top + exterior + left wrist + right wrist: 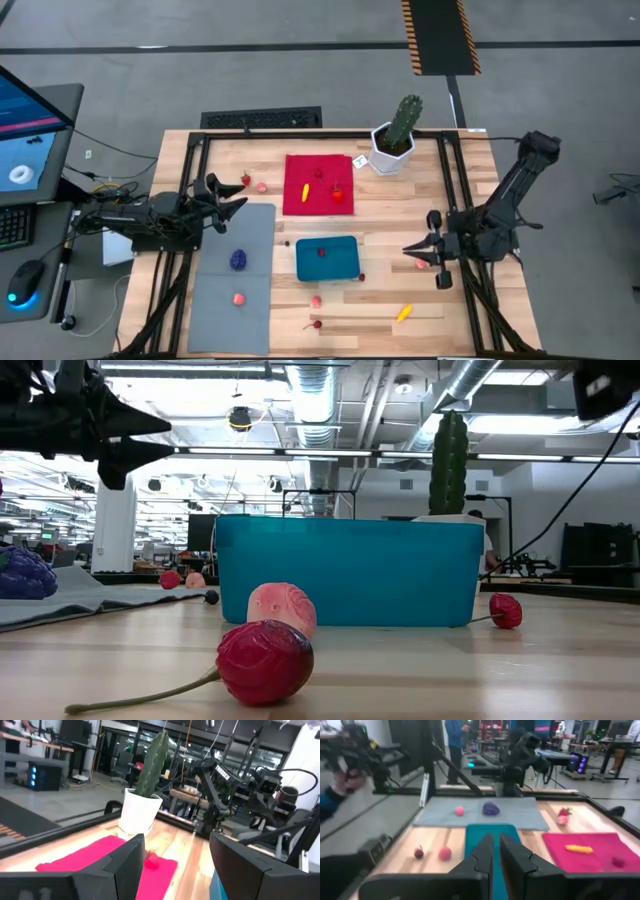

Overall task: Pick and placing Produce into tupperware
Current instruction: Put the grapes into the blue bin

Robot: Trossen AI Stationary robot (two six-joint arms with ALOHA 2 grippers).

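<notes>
The right end effector (pixel 418 250) hangs above the bare tabletop (pixel 420 200) with its fingers nearly together and nothing between them, pointing toward the teal tupperware (pixel 328 258), which sits well apart from it and holds one small red piece (pixel 321 252). Just beside the tupperware's near corner lies a cherry (pixel 361 277); farther out are a pink piece (pixel 316 301), a stemmed cherry (pixel 317 324) and a yellow piece (pixel 404 313). The left end effector (pixel 234 197) hovers with its fingers spread apart and empty, over the far edge of the grey mat (pixel 235 320), which carries a dark blue-purple cluster (pixel 239 260) and a pink piece (pixel 239 298). Near its tips lie a strawberry (pixel 246 180) and a pink piece (pixel 262 186). Beyond them the red cloth (pixel 305 165) bears a yellow banana-like piece (pixel 305 191) and red pieces (pixel 338 195). A cactus in a white pot (pixel 395 140) stands just past the cloth.
</notes>
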